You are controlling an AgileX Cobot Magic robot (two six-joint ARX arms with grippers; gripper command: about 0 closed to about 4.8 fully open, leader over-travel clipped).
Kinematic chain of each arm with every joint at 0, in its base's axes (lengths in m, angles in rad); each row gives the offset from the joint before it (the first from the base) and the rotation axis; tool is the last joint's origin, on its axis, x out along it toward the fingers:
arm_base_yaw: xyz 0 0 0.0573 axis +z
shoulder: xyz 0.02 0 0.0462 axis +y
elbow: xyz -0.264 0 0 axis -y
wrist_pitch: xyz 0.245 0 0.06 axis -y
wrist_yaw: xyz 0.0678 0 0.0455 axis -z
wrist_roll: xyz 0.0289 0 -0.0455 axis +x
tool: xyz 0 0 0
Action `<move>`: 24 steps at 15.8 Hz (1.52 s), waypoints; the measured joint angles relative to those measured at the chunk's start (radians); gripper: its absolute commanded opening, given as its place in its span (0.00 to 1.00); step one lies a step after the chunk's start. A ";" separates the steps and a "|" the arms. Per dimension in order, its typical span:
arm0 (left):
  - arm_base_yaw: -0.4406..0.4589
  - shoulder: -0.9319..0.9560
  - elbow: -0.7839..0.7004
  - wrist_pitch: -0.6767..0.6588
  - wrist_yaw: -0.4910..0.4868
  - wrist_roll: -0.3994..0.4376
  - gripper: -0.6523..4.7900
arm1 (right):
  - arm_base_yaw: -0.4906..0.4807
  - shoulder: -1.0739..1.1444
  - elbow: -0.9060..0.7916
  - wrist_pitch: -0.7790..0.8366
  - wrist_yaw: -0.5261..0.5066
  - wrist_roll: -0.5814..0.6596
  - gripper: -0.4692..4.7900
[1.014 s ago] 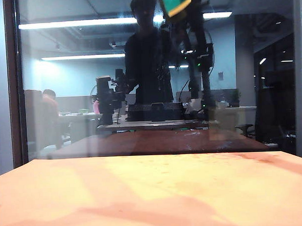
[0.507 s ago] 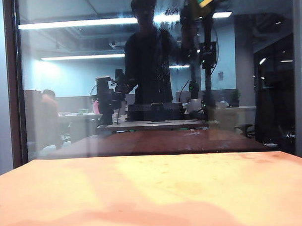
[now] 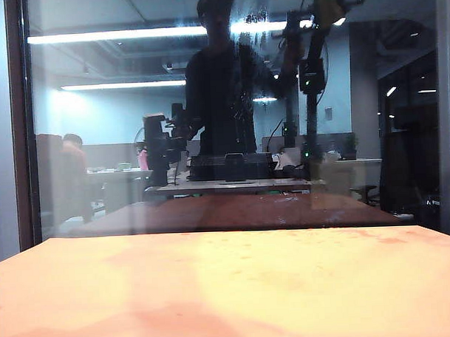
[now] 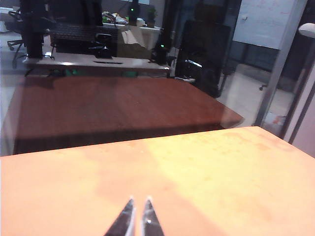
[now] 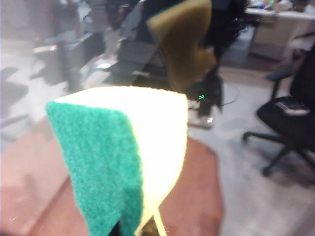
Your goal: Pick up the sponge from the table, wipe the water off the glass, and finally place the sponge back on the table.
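Right gripper (image 5: 135,228) is clamped on the sponge (image 5: 123,157): green scouring face on one side, cream foam on the other, only a sliver of a fingertip showing under it. The sponge is held up in the air facing the glass (image 3: 120,142), with its dimmer mirror image showing in the pane just beyond it. Whether it touches the pane I cannot tell.

In the exterior view the real right arm is out of frame. Only its reflection shows, high up right of centre, with a yellowish sponge image at the top edge.

The water (image 3: 253,23) sits as whitish droplets and streaks high on the glass, beside the reflected figure's head and near the reflected arm.

Left gripper (image 4: 137,219) is low over the table (image 3: 229,287), pointing toward the glass, its two fingertips nearly together with a thin gap, holding nothing.

Table surface is orange-tan with a few faint specks near the glass edge. No containers in sight.
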 measured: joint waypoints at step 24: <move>0.000 0.000 0.000 0.000 0.001 0.000 0.16 | 0.088 -0.630 -1.538 0.669 -0.158 0.275 0.07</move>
